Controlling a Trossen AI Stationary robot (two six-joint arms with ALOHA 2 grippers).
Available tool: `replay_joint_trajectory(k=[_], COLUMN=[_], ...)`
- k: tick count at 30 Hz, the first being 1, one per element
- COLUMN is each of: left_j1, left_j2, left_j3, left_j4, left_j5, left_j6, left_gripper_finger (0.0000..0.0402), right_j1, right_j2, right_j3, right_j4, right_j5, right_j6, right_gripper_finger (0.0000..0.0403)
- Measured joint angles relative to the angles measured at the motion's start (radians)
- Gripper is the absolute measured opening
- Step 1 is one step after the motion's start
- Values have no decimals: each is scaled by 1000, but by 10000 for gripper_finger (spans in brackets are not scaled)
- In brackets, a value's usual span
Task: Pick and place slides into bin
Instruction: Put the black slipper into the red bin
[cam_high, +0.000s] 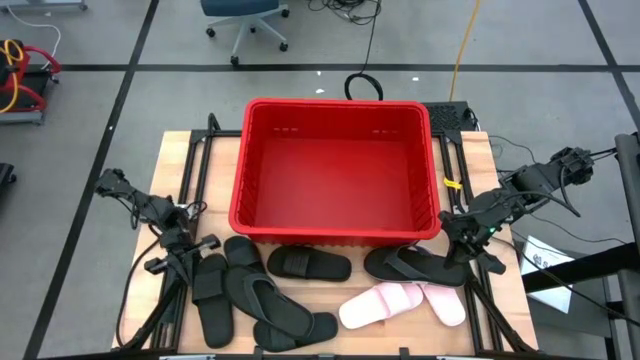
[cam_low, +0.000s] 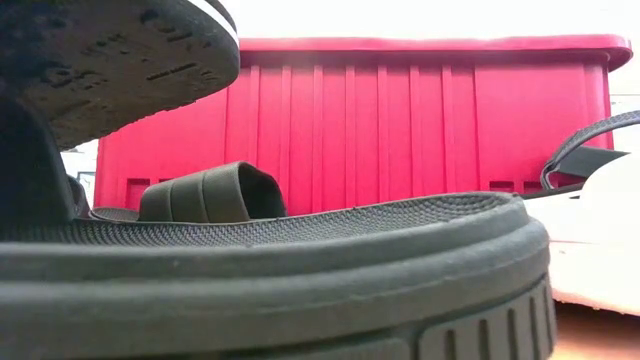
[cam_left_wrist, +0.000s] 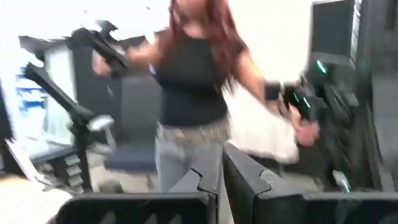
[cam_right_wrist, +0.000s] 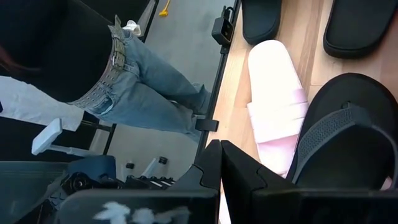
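The red bin (cam_high: 262, 170) stands at the table's far middle, with no slide showing inside. Several black slides lie along the near side: a group at the left (cam_high: 250, 295), one in the middle (cam_high: 308, 264) and one at the right (cam_high: 410, 266). Two pale pink slides (cam_high: 400, 303) lie near the right front. My left gripper (cam_high: 190, 250) is shut and empty beside the left group; its shut fingers show in the left wrist view (cam_left_wrist: 221, 180). My right gripper (cam_high: 468, 250) is shut and empty by the right black slide (cam_right_wrist: 348, 134), next to a pink slide (cam_right_wrist: 273, 99).
A person in a black top and jeans (cam_right_wrist: 143, 81) stands just off the table's near edge, also showing in the left wrist view (cam_left_wrist: 193, 93). In the low view a black slide's sole (cam_low: 270, 270) fills the foreground before the bin's wall (cam_low: 400, 130).
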Motion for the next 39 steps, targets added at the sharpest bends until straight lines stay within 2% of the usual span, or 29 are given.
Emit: replay_joint_trajectory(k=[2,4,5,8,13,20,27,33,36,39], left_j1=[6,15,20,27,27,27,19,0,-2,-2], left_j2=[0,1,6,45,165,479,786,920,945,953], left_j3=[18,44,58,114,283,638,956,1089,1091,1080], left_j4=[35,-5,-38,-42,-92,-339,-579,-650,-665,-667], left_j5=[-138,-289,-321,-301,-276,-278,-213,-195,-191,-201], left_j6=[-193,-389,-432,-415,-390,-377,-453,-537,-604,-609], left_gripper_finger=[24,24,24,24,24,24,24,24,24,24], right_j1=[0,0,0,0,0,0,11,26,26,26], right_j2=[0,0,-1,-2,-2,-2,-2,-2,-2,-2], right_j3=[0,0,0,0,0,0,0,0,0,0], right_j4=[0,0,0,0,0,0,-1,-1,-1,-1], right_j5=[0,0,0,0,0,0,-1,-1,0,0], right_j6=[3,-1,-1,-18,-18,-18,-24,-65,-85,-119], right_gripper_finger=[0,0,0,0,0,0,0,0,0,0])
